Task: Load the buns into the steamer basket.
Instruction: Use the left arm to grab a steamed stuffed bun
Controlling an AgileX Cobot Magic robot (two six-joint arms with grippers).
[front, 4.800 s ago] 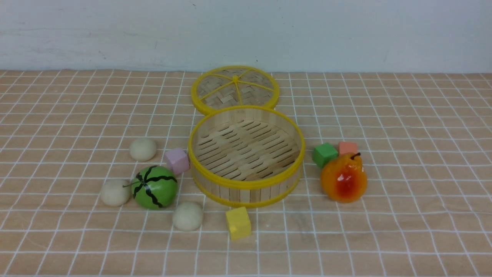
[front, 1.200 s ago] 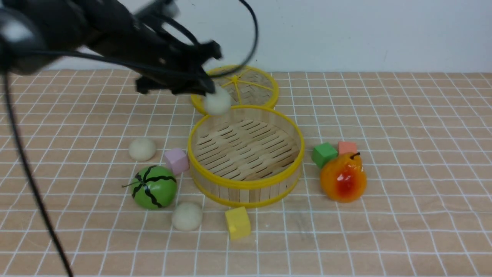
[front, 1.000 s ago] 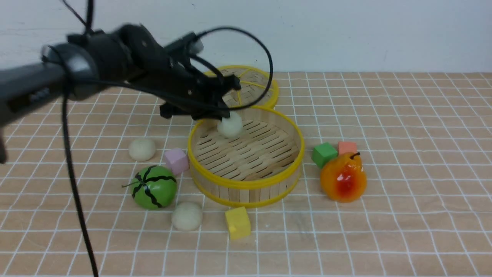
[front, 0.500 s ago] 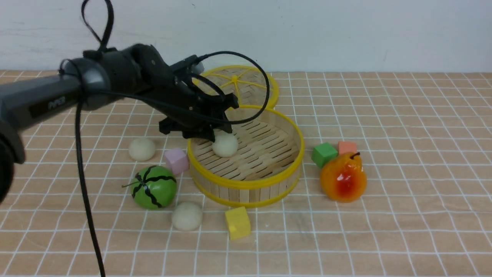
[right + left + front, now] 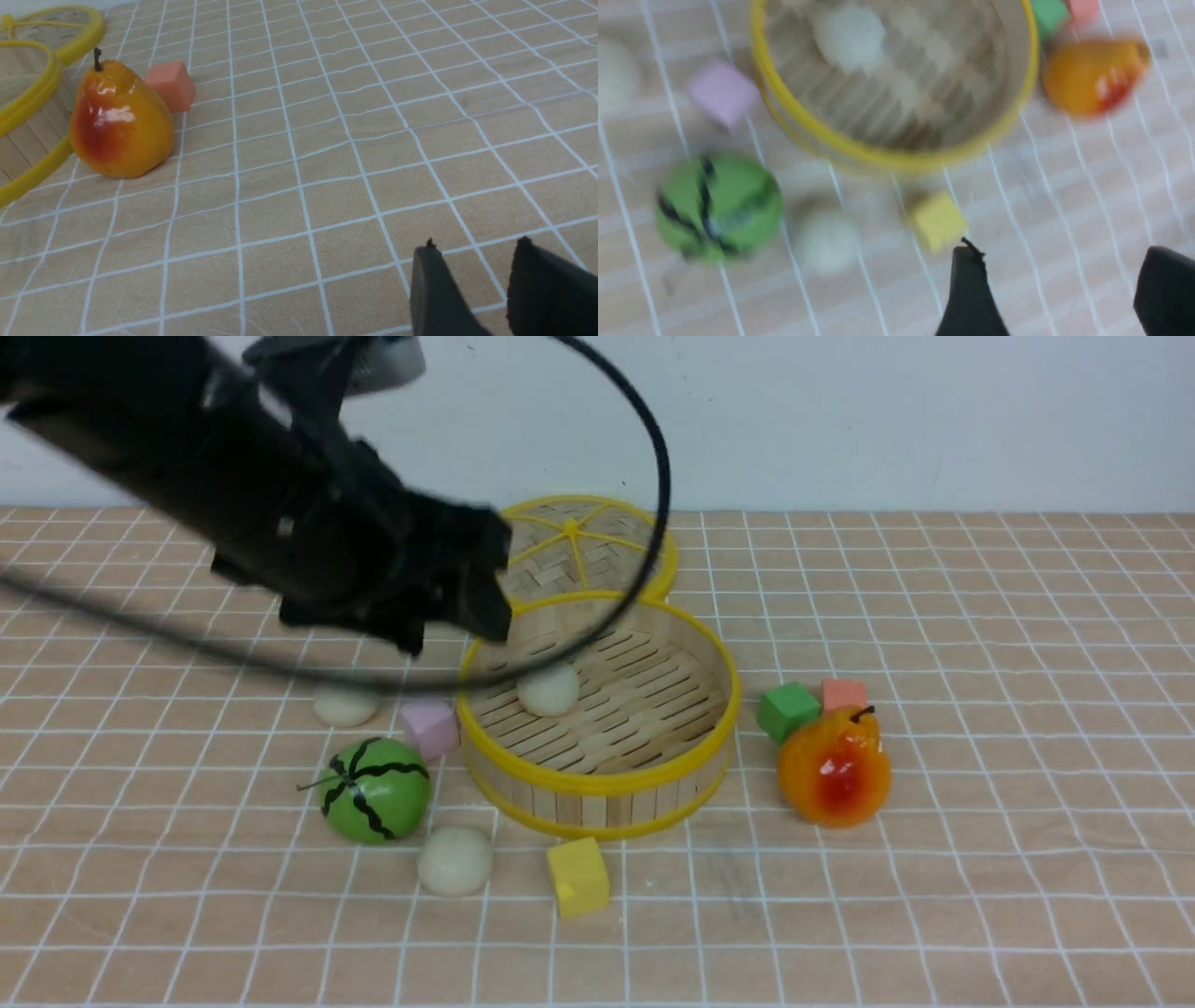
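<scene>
The steamer basket (image 5: 597, 786) stands mid-table. One bun (image 5: 549, 691) lies on its slatted floor at the left side. A second bun (image 5: 345, 708) lies left of the basket, partly behind the arm's cable. A third bun (image 5: 455, 861) lies in front, beside the watermelon ball (image 5: 375, 791). My left gripper (image 5: 453, 630) is blurred, open and empty, raised above the basket's left rim. In the left wrist view the gripper (image 5: 1064, 266) is open over bare cloth, with the basket (image 5: 887, 158) and its bun (image 5: 850, 37) beyond. My right gripper (image 5: 476, 254) is slightly open and empty, low over the cloth.
The woven lid (image 5: 571, 546) lies behind the basket. A pink cube (image 5: 430, 726) touches the basket's left, and a yellow cube (image 5: 579, 875) sits in front. A green cube (image 5: 789, 711), a salmon cube (image 5: 845, 693) and a pear (image 5: 834, 767) sit to the right.
My left gripper has let go of the bun inside the basket, then risen and drawn back to the left. The bun stays on the basket floor.
</scene>
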